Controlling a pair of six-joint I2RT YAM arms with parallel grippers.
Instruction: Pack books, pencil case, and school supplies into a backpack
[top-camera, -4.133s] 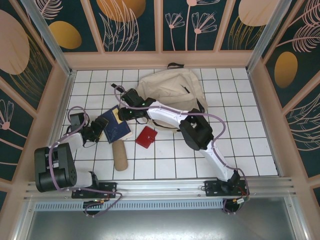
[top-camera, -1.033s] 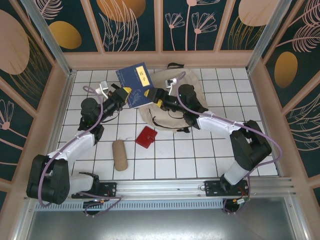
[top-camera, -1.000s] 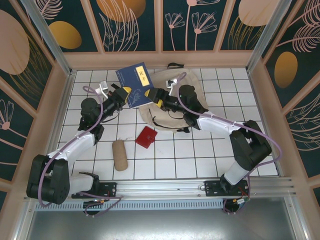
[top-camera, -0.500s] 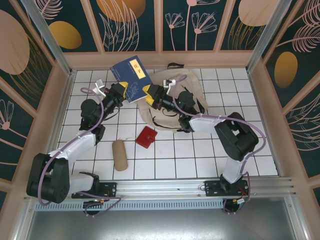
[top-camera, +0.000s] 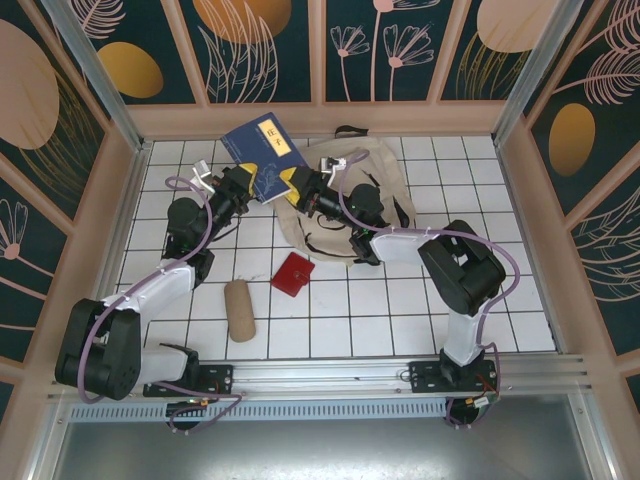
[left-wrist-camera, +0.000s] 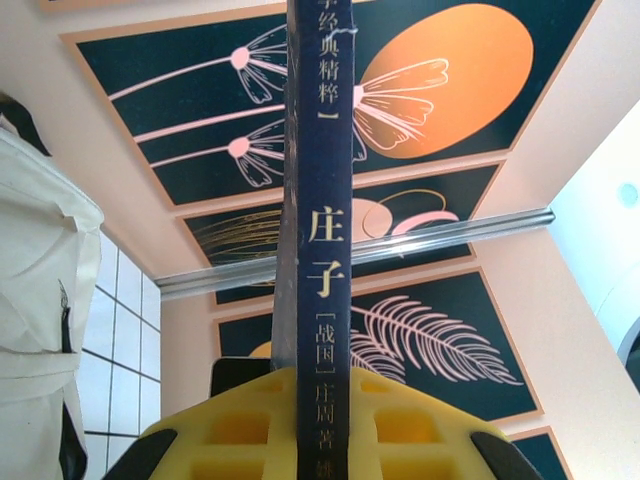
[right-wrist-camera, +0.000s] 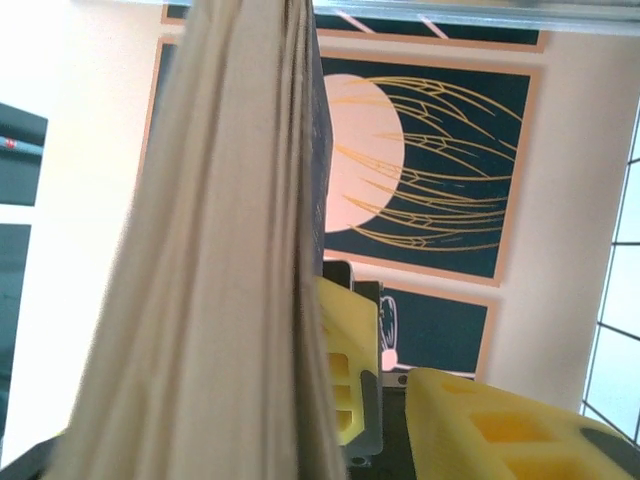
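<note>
- Left gripper (top-camera: 247, 186): closed tight on the book (top-camera: 258, 145) at the lower edge. In the left wrist view the navy spine runs straight down between the yellow fingers (left-wrist-camera: 230, 425)
- Right gripper (top-camera: 291, 181): touches the lower right corner of the book in the top view. In the right wrist view one yellow finger (right-wrist-camera: 500, 430) stands a little apart from the page block, so I cannot tell whether it clamps or only steadies
- Book is raised off the tiles, cover tilted up toward the back wall, yellow label uppermost. Only one volume is in the lift
- Backpack (top-camera: 385, 165) lies flat under the right gripper, just right of the left one. The book hangs partly over its left edge
- Pencil case (top-camera: 238, 310) and school supplies (top-camera: 293, 274) lie on the table (top-camera: 506, 241), well apart from the grippers
- Risk: grip sits low on a tall, thin load, so the book may swing or slide out during the carry
- Risk: if the arms move out of step, the cover may twist or the pages fan open
- Risk: the mouth of the backpack is not clearly open, so a corner may catch on fabric or a strap
</note>
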